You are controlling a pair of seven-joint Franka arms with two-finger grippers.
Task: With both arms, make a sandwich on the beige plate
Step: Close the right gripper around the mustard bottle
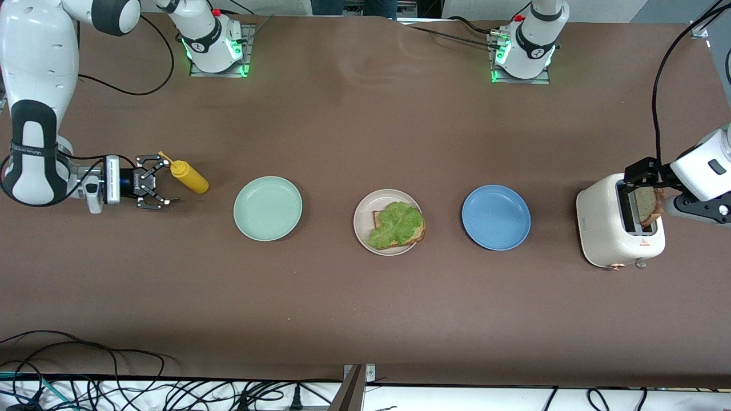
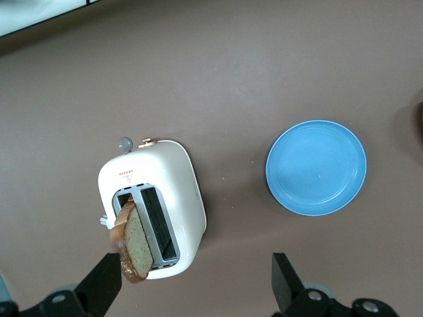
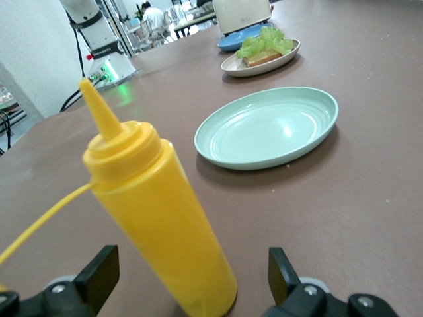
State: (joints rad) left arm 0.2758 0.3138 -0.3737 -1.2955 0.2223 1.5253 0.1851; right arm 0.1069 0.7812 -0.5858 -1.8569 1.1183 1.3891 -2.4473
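We see the left claw [image 2: 192, 290] spread wide over the toaster [image 1: 619, 228], gripping nothing — the second bread slice [image 2: 134, 243] leans upright from a slot beside one finger. The right claw [image 1: 153, 182], open too, moves in toward the mustard bottle [image 1: 189, 176]. The beige plate [image 1: 363, 228] holds bread and lettuce [image 1: 397, 224] mid-surface.

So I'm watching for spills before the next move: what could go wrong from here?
The left claw is open over the toaster, where a bread slice leans out of the slot; a grab off its centre could tip it onto the table. The right claw is open just short of the mustard bottle; a bump could knock it over toward the green plate. The lettuce overhangs its bread on the beige plate and may slide.
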